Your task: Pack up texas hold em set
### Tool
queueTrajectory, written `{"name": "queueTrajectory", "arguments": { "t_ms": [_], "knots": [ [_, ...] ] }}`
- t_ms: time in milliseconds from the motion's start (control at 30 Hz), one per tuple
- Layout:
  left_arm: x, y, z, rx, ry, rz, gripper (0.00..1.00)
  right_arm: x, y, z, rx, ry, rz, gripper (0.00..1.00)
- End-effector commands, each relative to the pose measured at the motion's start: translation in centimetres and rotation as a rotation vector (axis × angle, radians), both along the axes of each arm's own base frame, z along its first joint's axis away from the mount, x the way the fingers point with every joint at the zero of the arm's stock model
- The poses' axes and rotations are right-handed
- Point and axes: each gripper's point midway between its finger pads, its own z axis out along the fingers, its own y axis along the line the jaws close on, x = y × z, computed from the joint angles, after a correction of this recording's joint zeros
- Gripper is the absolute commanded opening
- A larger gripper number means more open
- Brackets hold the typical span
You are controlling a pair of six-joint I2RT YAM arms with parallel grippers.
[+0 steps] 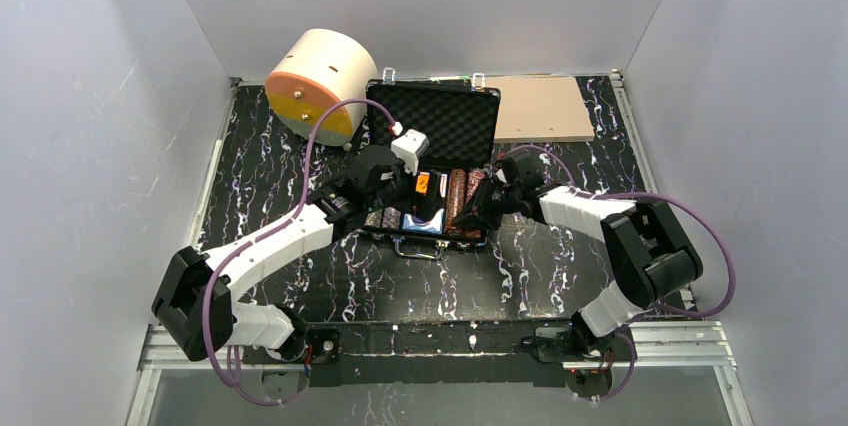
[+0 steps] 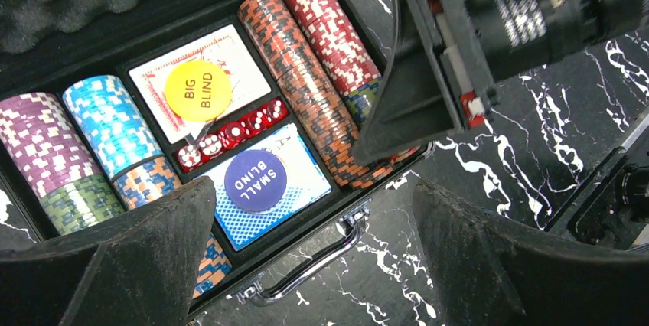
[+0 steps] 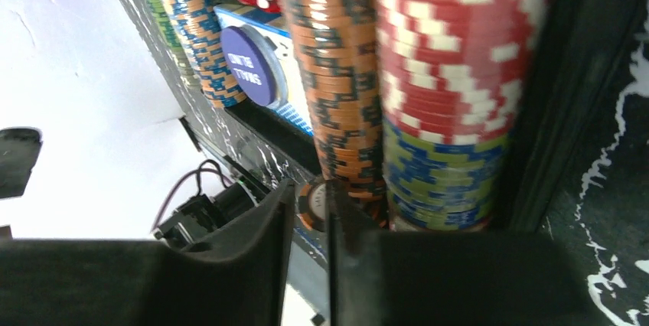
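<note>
Left gripper (image 2: 314, 196) gapes wide over the briefcase's (image 2: 92, 41) near edge, empty. Right gripper (image 3: 310, 188), jaws almost together, is empty by a loose orange chip (image 3: 315, 205) at the orange row's (image 2: 306, 89) near end; that row runs away toward the lid (image 1: 440, 116).

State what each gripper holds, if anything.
The left gripper is open and holds nothing. The right gripper holds nothing either, at the row's near end.
</note>
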Motion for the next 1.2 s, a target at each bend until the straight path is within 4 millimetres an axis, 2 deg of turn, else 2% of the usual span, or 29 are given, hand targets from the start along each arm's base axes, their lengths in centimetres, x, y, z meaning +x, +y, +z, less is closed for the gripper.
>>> {"name": "queueTrajectory", "arguments": {
  "t_ms": [0, 67, 133, 167, 233, 300, 433, 633, 1000, 1167],
  "knots": [
    [-0.3, 0.6, 0.7, -0.017, -0.025, 0.004, 0.98, 2.5, 1.0, 4.7, 0.032, -0.158, 0.015, 0.39],
    [-0.2, 0.7, 0.7, -0.018, -0.023, 0.013, 0.98, 2.6, 1.3, 6.1, 0.063, -0.191, 0.017, 0.47],
    [-0.2, 0.7, 0.5, -0.015, -0.022, 0.016, 0.98, 2.2, 1.4, 6.7, 0.091, -0.2, 0.026, 0.47],
    [-0.2, 0.7, 0.5, -0.014, -0.022, 0.015, 0.98, 1.8, 1.5, 6.7, 0.104, -0.19, 0.033, 0.46],
    [-0.3, 0.6, 0.4, -0.012, -0.02, 0.006, 0.97, 1.4, 1.7, 6.8, 0.139, -0.188, 0.046, 0.35],
    [-0.3, 0.5, 0.3, -0.011, -0.016, -0.004, 0.95, 0.7, 1.8, 6.0, 0.14, -0.152, 0.054, 0.24],
    [-0.5, 0.2, 0.0, -0.01, -0.005, -0.02, 0.94, -0.4, 2.0, 4.3, 0.13, -0.075, 0.076, 0.19],
    [-0.7, 0.2, -0.6, -0.001, 0.017, -0.023, 0.92, -1.0, 2.3, 2.6, 0.12, -0.021, 0.08, 0.18],
    [-0.6, 0.2, -0.9, 0.026, 0.006, -0.042, 0.92, -1.6, 0.1, -4.3, -0.095, 0.129, 0.03, 0.19],
    [-0.4, 0.5, -0.9, 0.039, -0.002, -0.032, 0.92, -1.1, -0.6, -4.4, -0.15, 0.123, -0.009, 0.19]
  ]
}}
